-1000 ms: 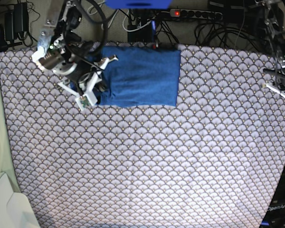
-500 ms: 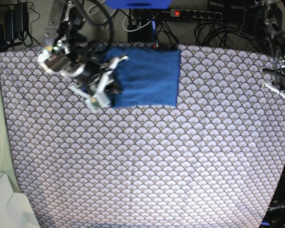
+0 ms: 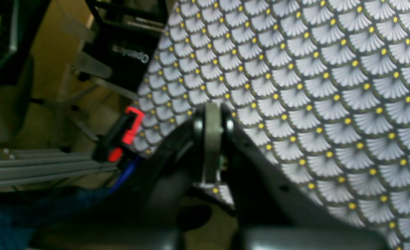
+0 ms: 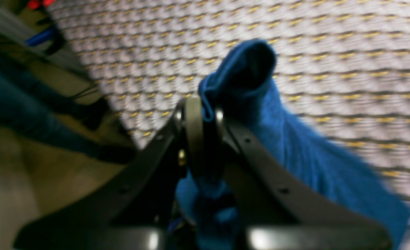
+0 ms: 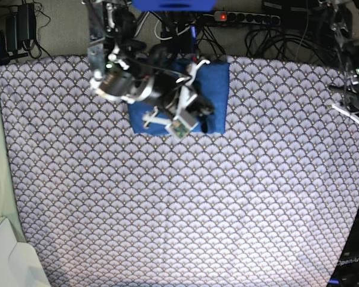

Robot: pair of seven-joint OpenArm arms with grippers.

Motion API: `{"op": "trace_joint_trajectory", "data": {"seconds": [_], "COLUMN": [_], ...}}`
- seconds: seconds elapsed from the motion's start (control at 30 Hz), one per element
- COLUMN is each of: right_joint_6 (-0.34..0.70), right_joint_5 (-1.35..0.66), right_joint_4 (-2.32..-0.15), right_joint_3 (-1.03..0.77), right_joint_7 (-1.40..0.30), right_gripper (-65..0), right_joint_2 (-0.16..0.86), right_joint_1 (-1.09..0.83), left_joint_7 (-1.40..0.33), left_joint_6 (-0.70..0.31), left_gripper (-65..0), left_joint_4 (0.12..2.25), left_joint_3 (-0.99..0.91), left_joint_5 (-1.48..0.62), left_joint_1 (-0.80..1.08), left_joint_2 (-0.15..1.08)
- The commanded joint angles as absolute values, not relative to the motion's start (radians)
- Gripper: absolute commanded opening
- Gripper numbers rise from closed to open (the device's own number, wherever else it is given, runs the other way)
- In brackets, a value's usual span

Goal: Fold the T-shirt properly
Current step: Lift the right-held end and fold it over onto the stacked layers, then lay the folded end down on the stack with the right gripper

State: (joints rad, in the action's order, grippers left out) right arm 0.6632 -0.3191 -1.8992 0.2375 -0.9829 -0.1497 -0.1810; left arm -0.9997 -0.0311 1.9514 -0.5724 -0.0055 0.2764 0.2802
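Observation:
The blue T-shirt (image 5: 219, 84) lies folded at the far edge of the scallop-patterned tablecloth (image 5: 185, 203). My right gripper (image 5: 202, 107) hovers over it, its arm covering much of the cloth. In the right wrist view the right gripper (image 4: 201, 111) is shut on a bunched fold of the T-shirt (image 4: 295, 146), lifted clear of the tablecloth. My left gripper (image 3: 211, 107) is shut with nothing in it, above the table's edge; its arm (image 5: 353, 89) stays at the far right.
A power strip (image 5: 245, 17) and tangled cables run behind the table's far edge. A red clamp (image 3: 128, 128) grips the tablecloth's edge. A white box (image 5: 6, 257) sits at the near left corner.
My right arm has swung rightward from the T-shirt's left edge to over its middle, carrying the gripped fabric across. The left arm has not moved.

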Motion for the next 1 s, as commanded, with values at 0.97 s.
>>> {"op": "trace_joint_trajectory", "data": {"seconds": [0.97], "right_joint_6": [0.657], "right_joint_5": [-0.340], "right_joint_4": [-1.535], "right_joint_3": [0.318], "right_joint_7": [-0.865], "right_gripper": [-64.9], "right_joint_2": [-0.157], "right_joint_1": [0.019], "left_joint_7": [-0.981], "left_joint_6": [-0.027], "left_gripper": [-64.9], "left_joint_4": [1.977], "left_joint_3": [-0.582], "left_joint_5": [0.005], "left_joint_1": [0.366], "left_joint_2": [0.291]}}
